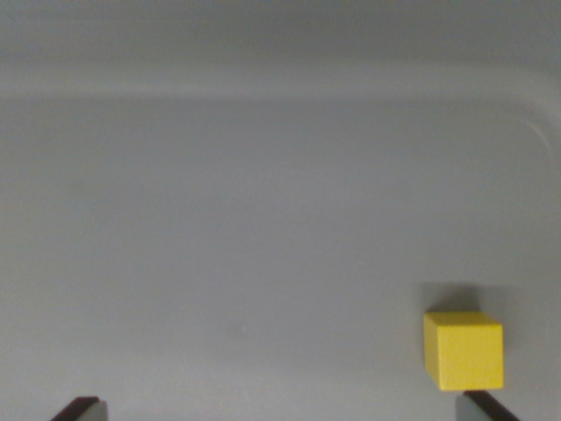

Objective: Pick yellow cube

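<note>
One surface: a plain, pale grey, matte desk (pixel 263 219) fills nearly the whole wrist view, smooth and unmarked apart from a faint speck low of centre.
Edge of the surface: a soft raised line runs across the upper part of the picture and curves downward at the wrist view's right, like a rounded rim or corner; above it lies a slightly darker grey band.
Room: nothing beyond that grey band can be made out; the light is even and dim, with soft focus throughout.
Camera pose: the wrist camera looks down at the desk from above and slightly forward.
Pincer: the pincer (pixel 285 410) shows only as two dark fingertips poking in at the bottom edge, one at the wrist view's left (pixel 79 409) and one at the wrist view's right (pixel 489 408); they stand far apart, so the jaws are spread wide with nothing between them.
Task thing: a small, bright yellow cube with crisp edges, seemingly of wood or plastic (pixel 465 351), sits flat on the desk in the lower part of the wrist view's right.
Cube and pincer: the cube lies just above the right-hand fingertip in the picture, very near it; whether they touch cannot be told.
Shadow: a faint dark patch lies on the desk just behind the cube.
</note>
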Robot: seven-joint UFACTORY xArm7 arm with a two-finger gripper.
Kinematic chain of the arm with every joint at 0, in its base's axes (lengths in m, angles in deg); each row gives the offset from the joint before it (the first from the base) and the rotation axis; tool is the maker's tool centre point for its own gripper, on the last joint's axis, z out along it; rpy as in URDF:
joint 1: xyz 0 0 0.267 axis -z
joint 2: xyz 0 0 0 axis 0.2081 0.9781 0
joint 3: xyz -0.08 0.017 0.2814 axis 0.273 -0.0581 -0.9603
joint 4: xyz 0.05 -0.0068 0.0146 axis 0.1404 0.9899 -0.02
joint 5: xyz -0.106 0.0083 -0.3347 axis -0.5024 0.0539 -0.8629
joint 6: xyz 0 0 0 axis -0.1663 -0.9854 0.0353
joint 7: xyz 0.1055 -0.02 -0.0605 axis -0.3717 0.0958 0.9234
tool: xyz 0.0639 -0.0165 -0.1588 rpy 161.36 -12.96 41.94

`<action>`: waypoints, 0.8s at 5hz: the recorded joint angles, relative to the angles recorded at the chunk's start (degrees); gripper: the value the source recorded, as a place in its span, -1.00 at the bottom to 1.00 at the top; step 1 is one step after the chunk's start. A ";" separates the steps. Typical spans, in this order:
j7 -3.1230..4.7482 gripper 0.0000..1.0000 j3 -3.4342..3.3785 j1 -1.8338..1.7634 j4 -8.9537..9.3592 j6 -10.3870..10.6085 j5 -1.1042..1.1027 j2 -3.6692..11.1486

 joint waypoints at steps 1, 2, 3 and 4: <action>0.00 -1.00 0.00 0.00 0.00 0.00 0.00 0.00; 1.25 -1.00 0.52 0.58 1.58 2.45 0.31 1.20; 1.25 -1.00 0.52 0.58 1.58 2.45 0.31 1.20; 2.54 -1.00 1.06 1.17 3.21 4.99 0.64 2.43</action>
